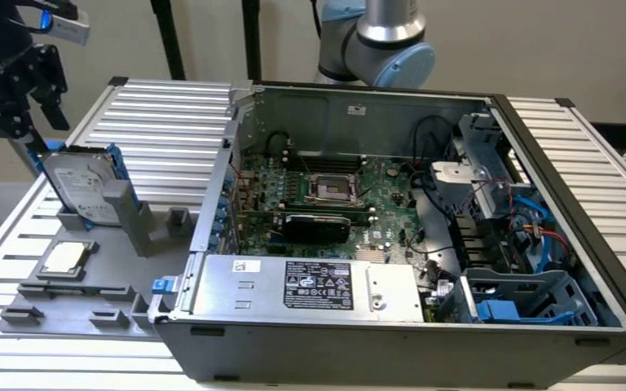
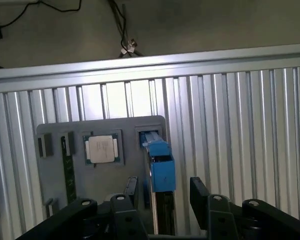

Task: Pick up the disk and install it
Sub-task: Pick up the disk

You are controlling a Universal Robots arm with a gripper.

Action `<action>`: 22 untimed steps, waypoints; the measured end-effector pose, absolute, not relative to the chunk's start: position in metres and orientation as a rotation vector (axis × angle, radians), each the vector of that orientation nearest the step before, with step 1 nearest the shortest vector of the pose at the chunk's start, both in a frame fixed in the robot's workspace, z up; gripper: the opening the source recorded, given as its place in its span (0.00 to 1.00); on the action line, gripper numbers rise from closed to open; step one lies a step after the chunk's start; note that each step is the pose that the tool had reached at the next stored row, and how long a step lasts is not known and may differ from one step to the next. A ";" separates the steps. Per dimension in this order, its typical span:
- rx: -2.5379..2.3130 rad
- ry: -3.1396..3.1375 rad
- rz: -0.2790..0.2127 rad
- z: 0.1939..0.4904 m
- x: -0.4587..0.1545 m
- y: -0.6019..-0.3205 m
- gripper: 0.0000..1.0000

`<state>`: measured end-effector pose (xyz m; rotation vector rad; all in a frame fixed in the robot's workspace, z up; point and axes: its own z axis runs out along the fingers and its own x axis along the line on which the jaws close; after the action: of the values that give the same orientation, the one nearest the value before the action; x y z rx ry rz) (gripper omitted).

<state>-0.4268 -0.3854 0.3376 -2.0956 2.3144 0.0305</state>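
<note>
The gripper stands wide, with its fingers above the disk's blue-railed upper edge. The disk stands upright in a slot of the grey fixture, just beside a square chip. Beyond it, the ribbed table extends flat to its straight rim. The open computer case sits well apart, towards the exterior view's right.

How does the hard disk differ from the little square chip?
The disk stands on edge in its slot; the chip lies flat in its recess. The disk is bigger, with blue rails; the chip is plain and square. Both are silvery, on the grey holder.
</note>
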 end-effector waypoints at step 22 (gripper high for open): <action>-2.158 2.300 0.084 0.307 -0.426 -0.392 0.54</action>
<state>-0.4265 -0.3918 0.3072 -2.1577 2.2995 0.0841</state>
